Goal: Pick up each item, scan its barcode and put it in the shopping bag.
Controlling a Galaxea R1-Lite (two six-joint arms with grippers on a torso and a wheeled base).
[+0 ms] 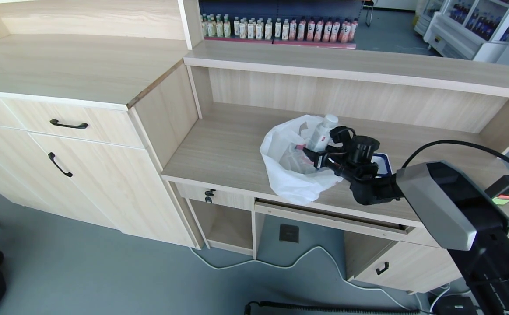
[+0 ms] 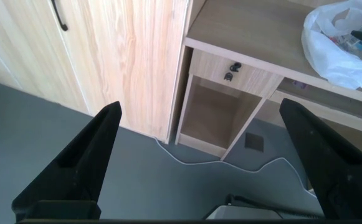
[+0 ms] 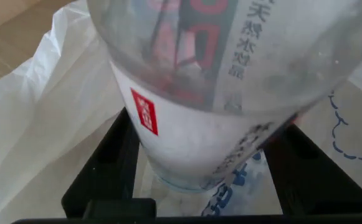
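Right fingers [image 3: 109, 171]: opening on either side of the bottle [image 1: 321, 133], releasing its lower body.
Bottle: white-capped and tilted, being released into the shopping bag [image 1: 289, 175].
Shopping bag: white plastic, standing open on the tabletop [image 1: 223, 148], with some packaged goods already inside.
Left fingers [image 2: 84, 168]: spread wide and holding nothing, well apart from the shopping bag, high over the floor.
Progress: this item looks nearly bagged, with release under way. I cannot tell whether its barcode was scanned.

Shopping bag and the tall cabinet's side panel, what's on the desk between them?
Nothing: the head view shows bare desk top from side panel to shopping bag.
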